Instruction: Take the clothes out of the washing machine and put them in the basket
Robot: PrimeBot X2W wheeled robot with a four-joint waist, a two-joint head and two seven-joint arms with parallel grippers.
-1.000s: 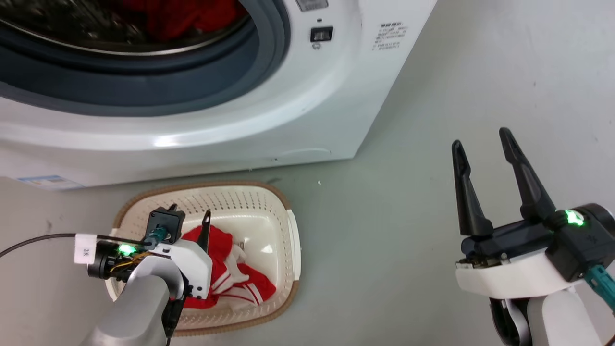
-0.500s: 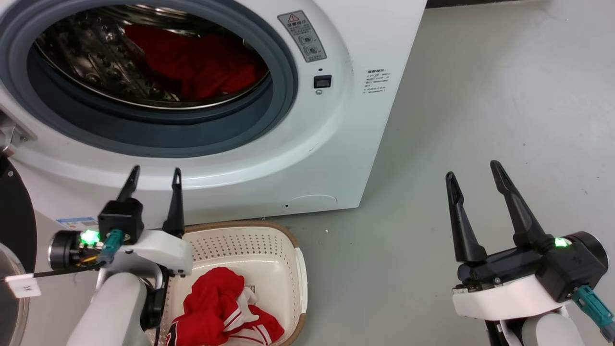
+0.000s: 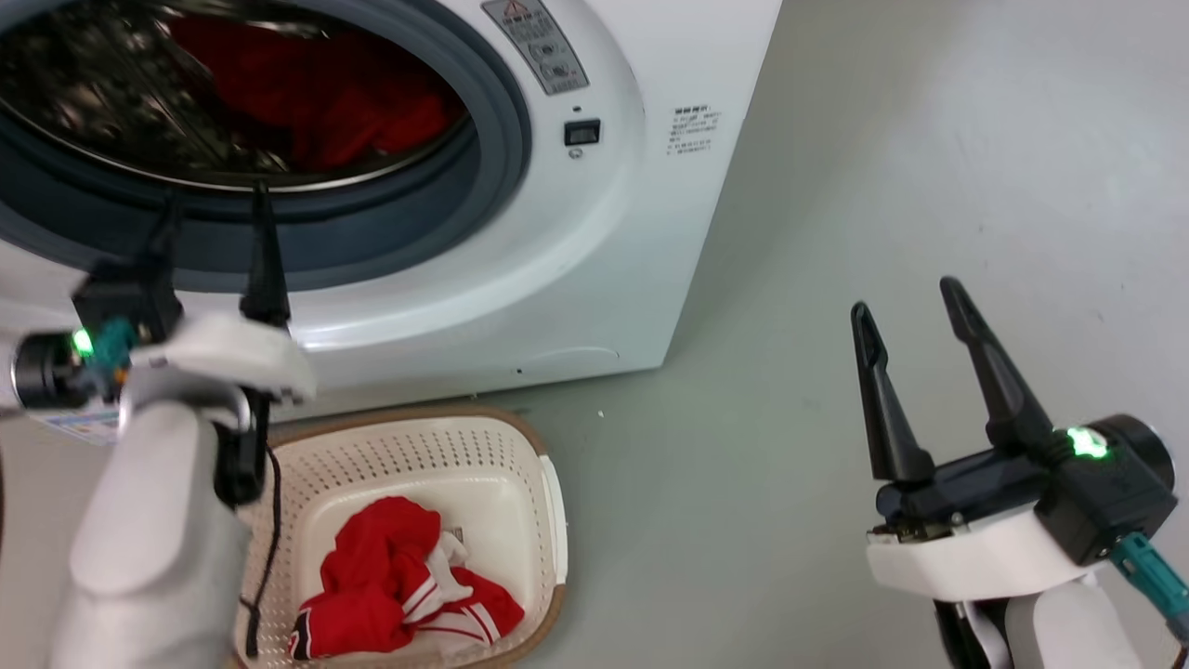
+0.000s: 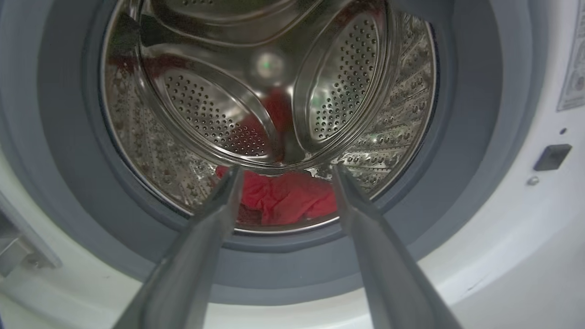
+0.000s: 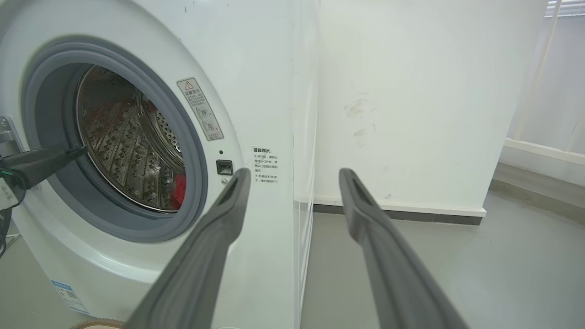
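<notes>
Reaching toward the open washing machine (image 3: 557, 260), the left gripper (image 3: 212, 200) hangs at ten o'clock in the head view. Its two dark fingers are spread apart and hold nothing, and the tips sit in front of the grey rubber ring (image 3: 502, 139), not yet inside. In its wrist view the fingers frame the steel drum (image 4: 205, 105), where a heap of red clothes (image 4: 288, 201) lies on the bottom at six o'clock. A red garment (image 3: 390, 576) with white stripes already lies in the cream basket (image 3: 548, 483), which stands on the floor just in front of the machine, at seven o'clock in the head view. The right gripper (image 3: 904, 297) waits at four o'clock, well apart from the machine, fingers parted and empty. The step in hand appears to be the reach for the next load, with the task partly done. The next move calls for passing the open fingers over the ring's lower lip, dropping onto the heap and pinching a firm fold, since loose cloth may slip or snag on the ring. The floor (image 3: 882, 139) is smooth and pale grey-green. A plain white wall (image 5: 411, 91) with a dark skirting stands beyond the machine's side.
</notes>
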